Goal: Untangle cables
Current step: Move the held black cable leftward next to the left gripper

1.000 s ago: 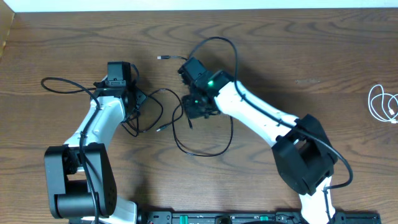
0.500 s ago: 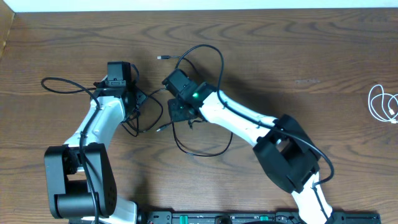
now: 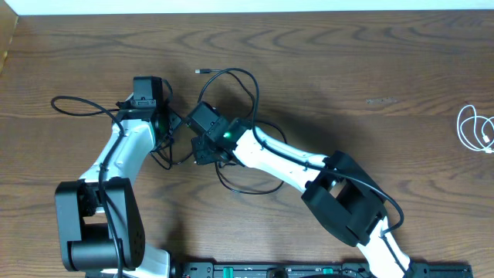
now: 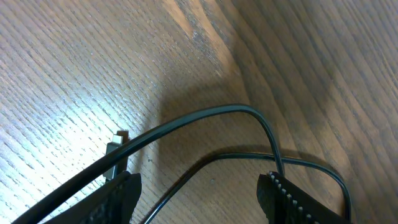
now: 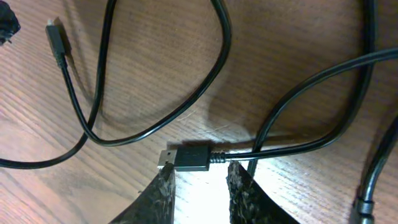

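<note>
1. The wooden table (image 3: 370,69) fills the overhead view.
2. The right arm (image 3: 285,158) reaches across it from the near edge to left of centre. The left arm (image 3: 123,154) stands at the left, and the two arms' heads are close together.
3. The black cable (image 5: 214,73) lies in loose loops left of centre, under and around both heads. One loop shows just nearer than the right arm.
4. The white cable (image 3: 472,131) lies coiled at the table's far right edge, well apart from both arms.
5. The left gripper (image 4: 202,193) has its fingers spread wide. Two strands of black cable cross on the wood between them, and neither is pinched.
6. The right gripper (image 5: 199,186) has a narrow gap between its fingers, with nothing in it.
7. A flat plug (image 5: 189,157) on the black cable lies just past the right fingertips.
8. A smaller plug (image 5: 55,34) lies at the upper left of the right wrist view.
</note>
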